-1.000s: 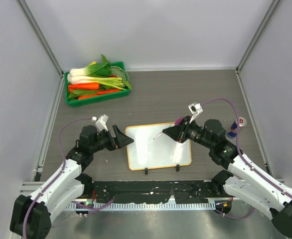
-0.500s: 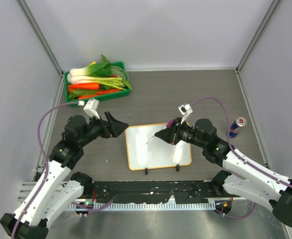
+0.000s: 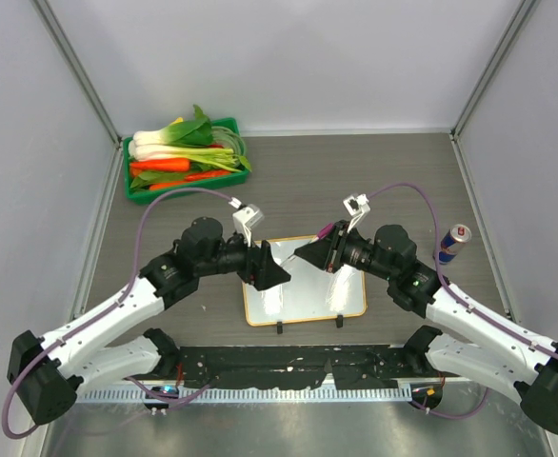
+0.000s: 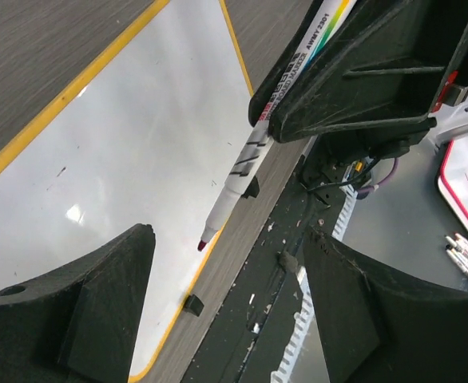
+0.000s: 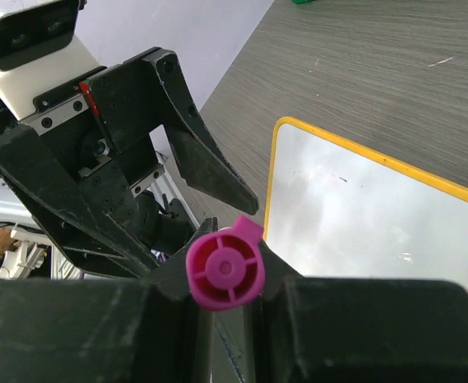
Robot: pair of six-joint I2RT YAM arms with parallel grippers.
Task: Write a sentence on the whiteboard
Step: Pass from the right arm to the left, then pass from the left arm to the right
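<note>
A: While pinching the slim plastic marker [image 4: 254,144] in the right end effector [image 3: 308,255], tilts it tip-down toward the whiteboard [image 3: 308,297], probably set to hand it over.

B: Yep, lies flat on the counter [image 3: 355,181] right beneath, glossy, yellow-framed, blank. Spreads the left end effector [image 3: 273,273] wide over it, maybe to take the marker.
</note>
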